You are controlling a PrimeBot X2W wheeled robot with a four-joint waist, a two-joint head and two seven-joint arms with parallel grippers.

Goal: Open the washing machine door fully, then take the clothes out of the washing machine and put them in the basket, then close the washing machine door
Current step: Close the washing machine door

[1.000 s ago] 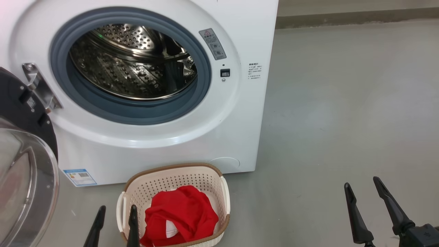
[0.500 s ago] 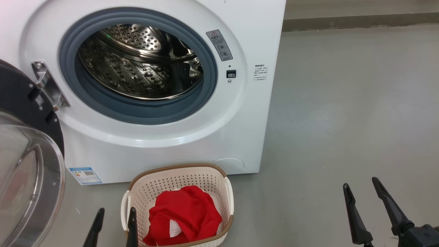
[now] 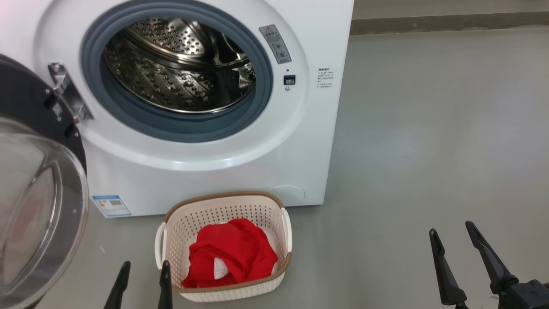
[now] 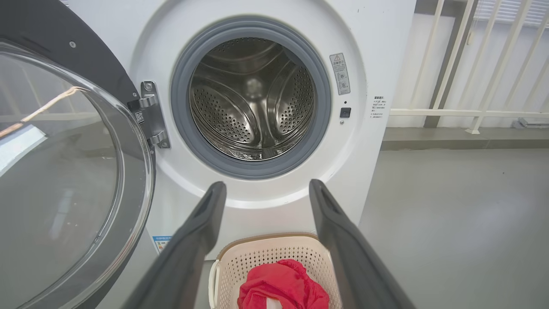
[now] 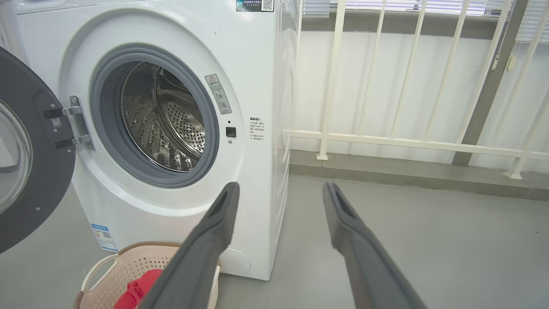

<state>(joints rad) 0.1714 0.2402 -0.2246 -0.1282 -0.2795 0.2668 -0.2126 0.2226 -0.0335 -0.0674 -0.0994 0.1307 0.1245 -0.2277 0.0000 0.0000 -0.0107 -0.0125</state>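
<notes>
**A:** Where are the clothes?

**B:** In the basket (image 3: 223, 199). The red clothes (image 3: 233, 253) lie bunched in its near half, with a patch of white showing among the folds.

**A:** And the basket itself?

**B:** On the grey floor (image 3: 407, 150), just in front of the washer (image 3: 240, 171), below the opening and a little right of its middle. I cannot tell whether it touches the white front panel.

**A:** What about the door?

**B:** Open. The door (image 3: 25, 98) is swung out to the left on its metal hinge (image 3: 68, 92). Its black ring and clear glass bowl (image 3: 38, 206) stand at the left edge of my head view. Inside the grey gasket (image 3: 128, 116), the drum (image 3: 180, 64) shows its perforated steel wall and paddles.

**A:** Your end effectors?

**B:** My left end effector (image 3: 145, 262) is spread wide and grips nothing. Its fingers rise near me at the basket's left side, and the right finger crosses the basket's near left corner in the head view. From the left wrist, they frame the basket and the lower edge of the washer's opening. My right end effector (image 3: 450, 227) is spread wide as well, with nothing between its fingers. It is over bare floor far to the right, well apart from basket and washer.

**A:** Anything else around?

**B:** A blue label (image 3: 110, 206) sits low on the washer's left. A warning sticker (image 3: 276, 43) is right of the opening. A white railing (image 5: 407, 141) stands far off, beyond the washer's right side.
</notes>
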